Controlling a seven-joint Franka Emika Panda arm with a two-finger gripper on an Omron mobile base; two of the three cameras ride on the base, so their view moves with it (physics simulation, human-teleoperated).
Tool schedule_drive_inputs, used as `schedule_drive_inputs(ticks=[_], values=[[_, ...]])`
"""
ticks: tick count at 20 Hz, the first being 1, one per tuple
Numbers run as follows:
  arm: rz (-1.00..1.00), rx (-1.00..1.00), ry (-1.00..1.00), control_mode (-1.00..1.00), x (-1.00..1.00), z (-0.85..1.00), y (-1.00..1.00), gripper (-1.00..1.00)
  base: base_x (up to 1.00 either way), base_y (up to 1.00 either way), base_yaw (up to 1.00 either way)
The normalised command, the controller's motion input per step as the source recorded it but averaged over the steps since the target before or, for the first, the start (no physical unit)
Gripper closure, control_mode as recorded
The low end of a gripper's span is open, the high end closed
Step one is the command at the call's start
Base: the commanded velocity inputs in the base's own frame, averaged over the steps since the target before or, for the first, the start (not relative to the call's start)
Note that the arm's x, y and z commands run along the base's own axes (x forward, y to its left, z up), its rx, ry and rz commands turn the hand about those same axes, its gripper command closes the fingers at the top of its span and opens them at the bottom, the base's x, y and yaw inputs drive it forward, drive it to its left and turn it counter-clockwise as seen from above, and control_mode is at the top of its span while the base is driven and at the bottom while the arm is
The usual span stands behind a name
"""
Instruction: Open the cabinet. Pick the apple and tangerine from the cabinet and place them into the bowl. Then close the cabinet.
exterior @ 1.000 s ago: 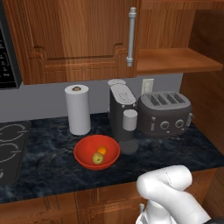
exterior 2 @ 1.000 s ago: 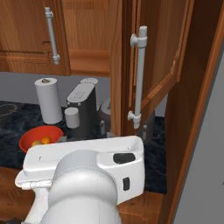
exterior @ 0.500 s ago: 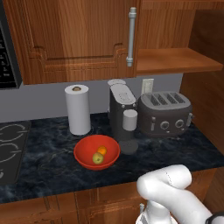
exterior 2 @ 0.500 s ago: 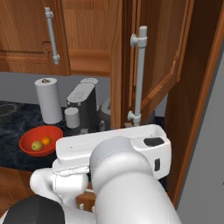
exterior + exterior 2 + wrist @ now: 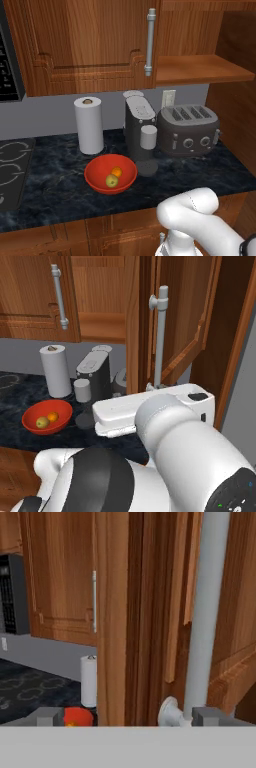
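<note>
Fruit's in the bowl (image 5: pixel 95 172): the apple (image 5: pixel 112 180) and the tangerine (image 5: pixel 116 171) sit side by side, touching, in the red dish on the dark counter (image 5: pixel 50 185). The bowl stands in front of the paper towel roll (image 5: pixel 88 125) and just left of the coffee machine (image 5: pixel 139 125), with the toaster (image 5: pixel 188 129) further right.

Up top, the cabinet (image 5: pixel 85 45) is half open. The left door is flat shut, its bar handle (image 5: pixel 149 42) upright near the inner edge. The right door (image 5: pixel 187 321) stands swung out, and the left base view looks straight onto the bare shelf (image 5: pixel 200 70) behind it.

Now the hand view: the fingers (image 5: pixel 127 716) are spread wide, holding nothing. The open door's edge (image 5: pixel 112 612) runs upright between the two tips. The door's silver handle (image 5: pixel 205 612) rises just inside the right fingertip (image 5: pixel 207 715), its lower mount (image 5: pixel 171 712) close beside that tip; I can't tell if metal touches. The left fingertip (image 5: pixel 47 716) sits on the other side of the door edge, with a sliver of the red bowl showing beside it, far behind.

From the right base view the arm (image 5: pixel 165 406) reaches forward at the foot of that handle.
</note>
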Motion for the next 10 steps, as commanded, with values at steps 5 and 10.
schedule_drive_inputs(ticks=[5, 10], values=[[0.07, 0.00, 0.00, -1.00, 0.44, -0.14, -0.04, -1.00, 0.00, 0.00, 0.00], [0.07, 0.00, 0.00, -1.00, 0.28, -0.10, -0.19, -1.00, 0.00, 0.00, 0.00]])
